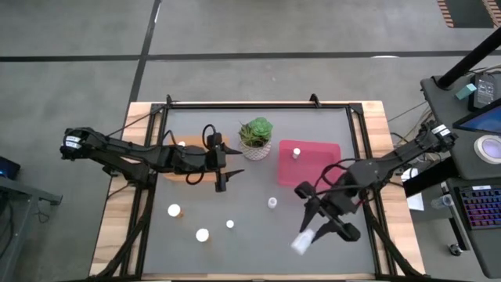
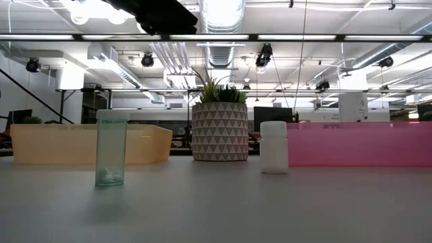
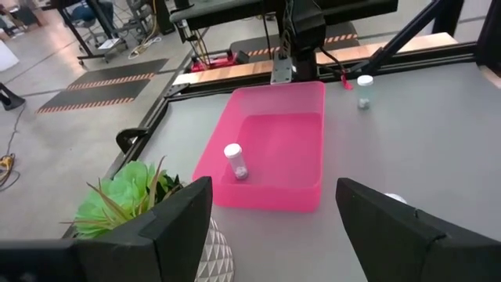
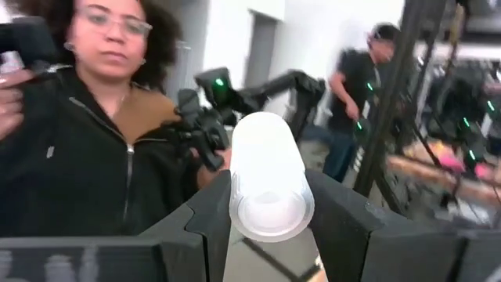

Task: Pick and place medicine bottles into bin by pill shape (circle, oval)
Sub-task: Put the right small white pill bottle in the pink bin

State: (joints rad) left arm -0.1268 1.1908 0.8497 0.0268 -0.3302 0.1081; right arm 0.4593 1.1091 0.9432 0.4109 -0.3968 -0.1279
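Note:
My right gripper (image 1: 311, 233) is raised above the table's near right part and shut on a white medicine bottle (image 4: 268, 178). My left gripper (image 1: 221, 180) hangs open with nothing between its fingers, beside the orange bin (image 1: 188, 174), which the left arm largely covers. The pink bin (image 1: 313, 163) holds one bottle (image 1: 297, 153) standing upright. Several more bottles stand on the table, among them a clear one (image 2: 111, 148) and a white one (image 2: 274, 147). My right gripper pinches the bottle's round side wall (image 4: 235, 205) between its two fingers. The bottle lies along the fingers, one flat end (image 4: 270, 213) toward the wrist camera. The fingers point roughly level toward the table's near left. The bottle (image 1: 301, 243) is lifted clear of the table.
A green plant in a white patterned pot (image 1: 256, 139) stands between the two bins at the far middle. Loose bottles (image 1: 174, 210) (image 1: 202, 234) (image 1: 230, 224) (image 1: 272, 203) dot the near half. A person in a dark jacket (image 4: 86, 141) stands beyond the table.

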